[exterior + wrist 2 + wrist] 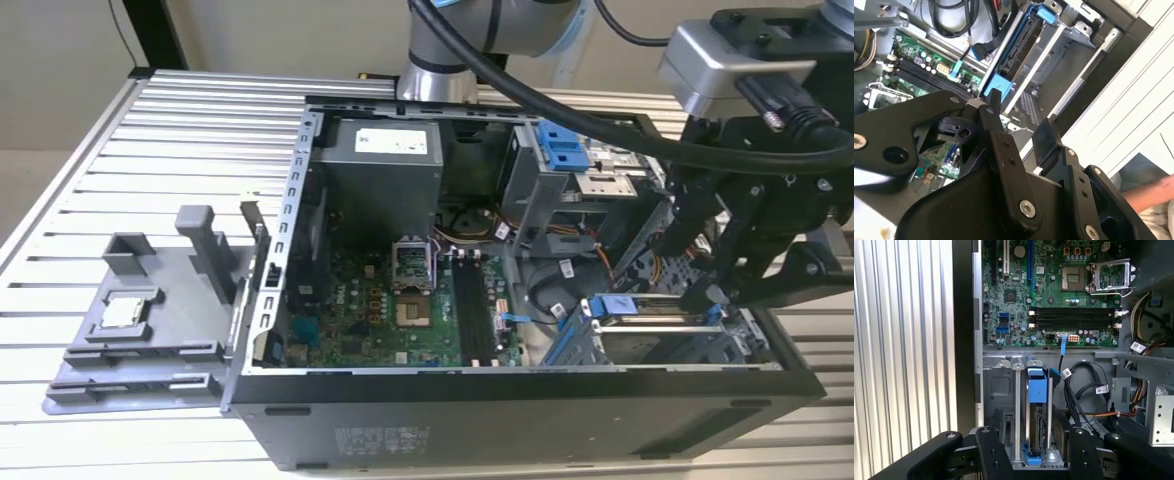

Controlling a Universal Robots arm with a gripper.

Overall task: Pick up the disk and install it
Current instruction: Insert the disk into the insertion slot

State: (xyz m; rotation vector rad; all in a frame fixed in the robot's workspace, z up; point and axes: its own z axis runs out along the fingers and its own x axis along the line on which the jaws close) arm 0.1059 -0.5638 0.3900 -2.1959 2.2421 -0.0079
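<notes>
The disk [638,309], in its thin blue frame, stands on edge in a slot of the metal drive cage [667,345] at the front corner of the open computer case [534,400], on the exterior view's right. My gripper [714,285] hangs just above it, open. In the first wrist view the disk [1036,390] runs between the two black fingers [989,450], which stand well clear of it on either side. In the second wrist view the disk's blue end [1001,82] lies just beyond the gripper [1019,117].
The case lies on its side on a slatted metal table [187,130], with the motherboard [400,300], cables and a second blue-latched bay [563,150] inside. A grey fixture [140,340] holding a small silver chip [127,312] sits beside it. A person's hand [1159,192] is nearby.
</notes>
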